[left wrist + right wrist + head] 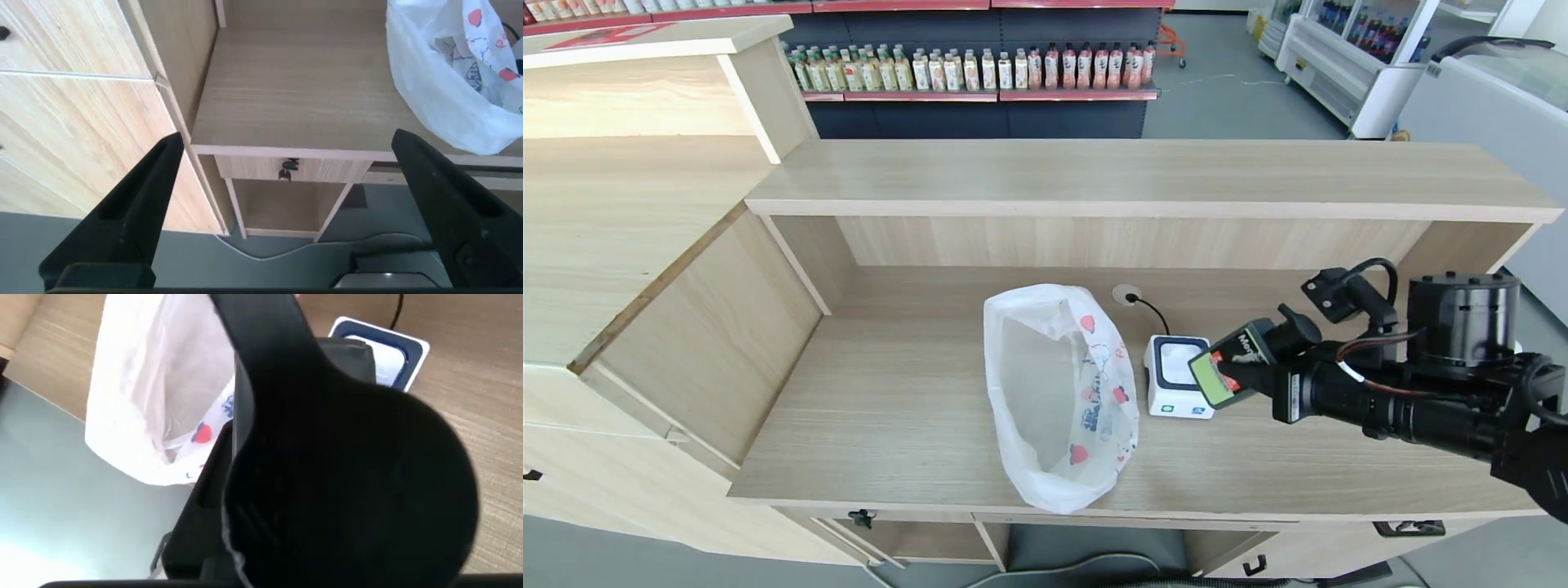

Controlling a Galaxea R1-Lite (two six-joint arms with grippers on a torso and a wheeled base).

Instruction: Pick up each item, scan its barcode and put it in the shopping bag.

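Right gripper (1232, 365) is clamping its fingers on a small green-faced pack (1211, 380), holding it just over the scanner (1174, 365). Likely carrying it to the bag now, with bagging left. The shopping bag (1058, 392) is standing open beside the scanner on the counter (890, 408), contents unclear. Left gripper (288, 208) is hanging wide open and empty off the counter's front edge.
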